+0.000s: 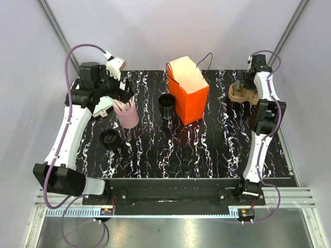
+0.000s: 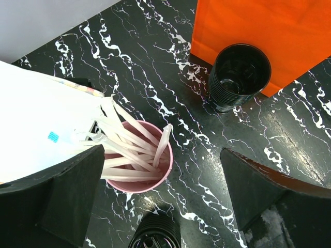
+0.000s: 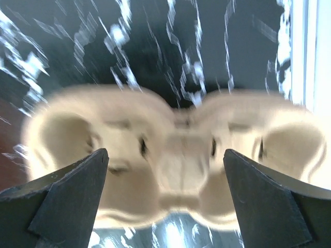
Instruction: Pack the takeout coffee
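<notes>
Hovering left gripper wide open, coffee sitting untouched on the table; spreading right gripper wide over carrier.

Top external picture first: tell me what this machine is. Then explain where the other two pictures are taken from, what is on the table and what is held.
The top view looks down on two robot arms bolted at the near edge of the table. Each arm ends in a two-finger gripper. The other two pictures come from cameras on the wrists. The dark wedges at the bottom of each are that gripper's own fingers.

On the table stand an orange bag, an open black cup beside it, a lidded black cup, a pink cup of wooden sticks and a cardboard cup carrier.

The left gripper hangs open above the pink cup. The right gripper hangs open above the carrier, in a blurred picture. Neither holds anything.
</notes>
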`<state>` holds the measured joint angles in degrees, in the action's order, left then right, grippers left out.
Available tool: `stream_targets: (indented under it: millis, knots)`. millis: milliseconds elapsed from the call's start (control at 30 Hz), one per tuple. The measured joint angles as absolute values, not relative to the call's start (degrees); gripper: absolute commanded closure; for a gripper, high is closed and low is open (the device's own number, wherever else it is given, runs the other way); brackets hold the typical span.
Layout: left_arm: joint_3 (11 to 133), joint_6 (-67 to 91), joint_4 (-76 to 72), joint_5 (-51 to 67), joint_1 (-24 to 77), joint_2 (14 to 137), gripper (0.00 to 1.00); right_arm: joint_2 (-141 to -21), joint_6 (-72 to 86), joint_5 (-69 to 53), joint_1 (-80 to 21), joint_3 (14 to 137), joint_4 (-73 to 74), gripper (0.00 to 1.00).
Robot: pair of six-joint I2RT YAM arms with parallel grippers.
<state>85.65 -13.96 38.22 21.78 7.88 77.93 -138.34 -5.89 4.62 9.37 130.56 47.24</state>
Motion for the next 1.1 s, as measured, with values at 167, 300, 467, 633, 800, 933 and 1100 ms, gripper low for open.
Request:
stream_targets:
  millis: [167,300,467,633,800,933,1100]
  knots:
    - [85.49,-13.52,37.52,21.98,7.94,77.91,0.01,-132.55,-6.57,7.94,9.39,119.24,45.39,0.09]
    - [84.6,-13.26,37.34,22.09,8.29,77.71,0.01,-130.08,-6.63,9.15,9.39,116.97,43.46,0.12]
    - [83.94,-13.04,36.99,22.24,8.67,77.69,0.01,-129.69,-6.09,9.1,9.39,116.92,40.32,0.19]
    - [83.83,-13.02,36.51,22.28,9.04,77.69,0.01,-129.69,-5.74,8.91,9.39,116.86,38.98,0.26]
    - [83.83,-12.99,36.34,22.28,9.23,77.69,0.01,-129.69,-5.76,8.21,9.39,116.57,38.0,0.3]
    - [83.83,-12.95,36.34,22.26,9.39,77.69,0.01,-129.69,-5.78,7.9,9.39,116.09,37.67,0.28]
    - [83.83,-12.8,36.34,22.28,9.43,77.69,0.01,-129.69,-5.8,7.92,9.39,115.31,37.15,0.28]
